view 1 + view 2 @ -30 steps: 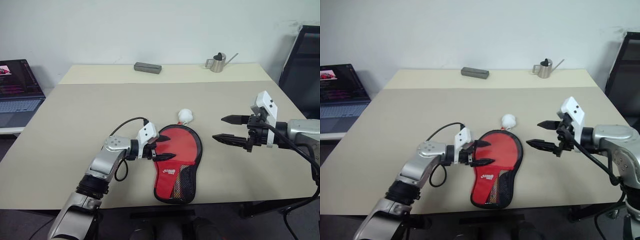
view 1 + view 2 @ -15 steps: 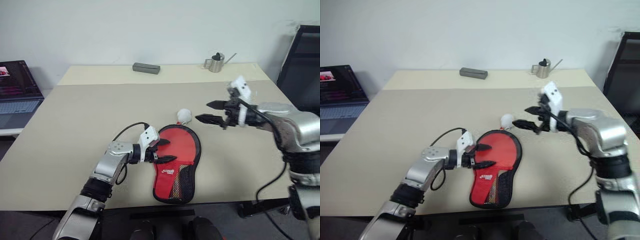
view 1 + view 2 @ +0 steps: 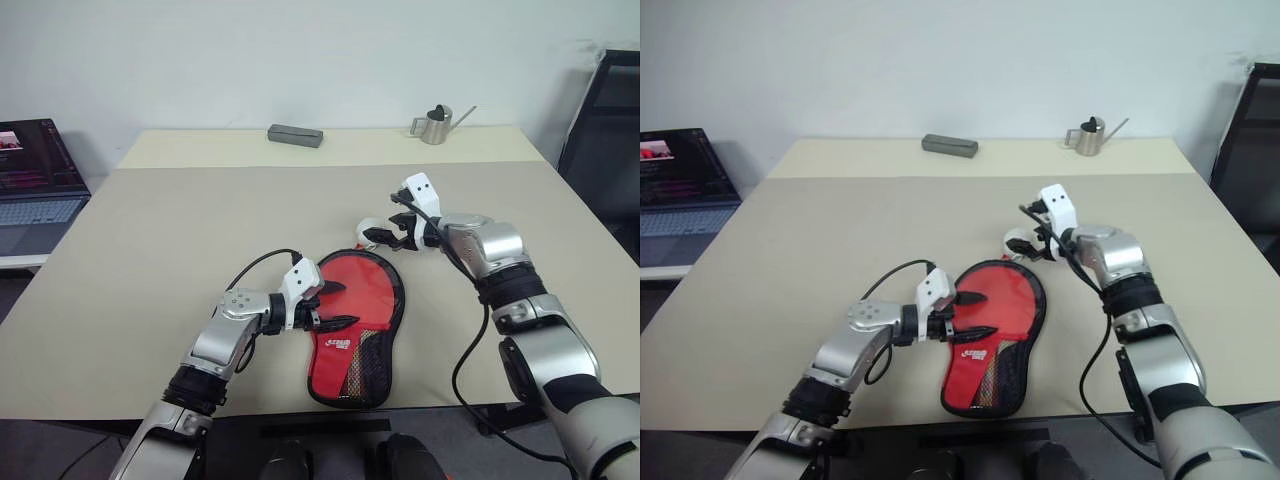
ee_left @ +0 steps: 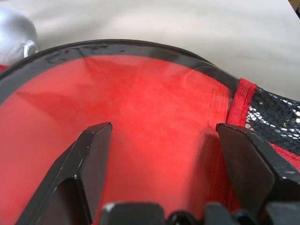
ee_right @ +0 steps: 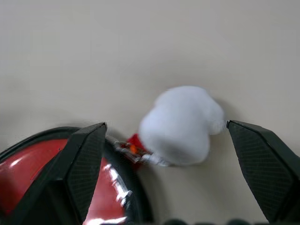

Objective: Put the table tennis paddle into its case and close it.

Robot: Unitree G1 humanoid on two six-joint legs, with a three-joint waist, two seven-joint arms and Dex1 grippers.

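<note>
we are seeing the case (image 3: 352,325) lying flat on the table (image 3: 150,250), red side up, its round end pointing away and its mesh pocket nearest us; the paddle is not something we can make out; the left gripper (image 3: 330,306) is hovering with its fingers spread wide over the case's left edge, gripping nothing; the right gripper (image 3: 384,231) is reaching with its jaws wide open around a white pom-pom (image 5: 180,125) lying just beyond the case's round end, not yet pinching it.
</note>
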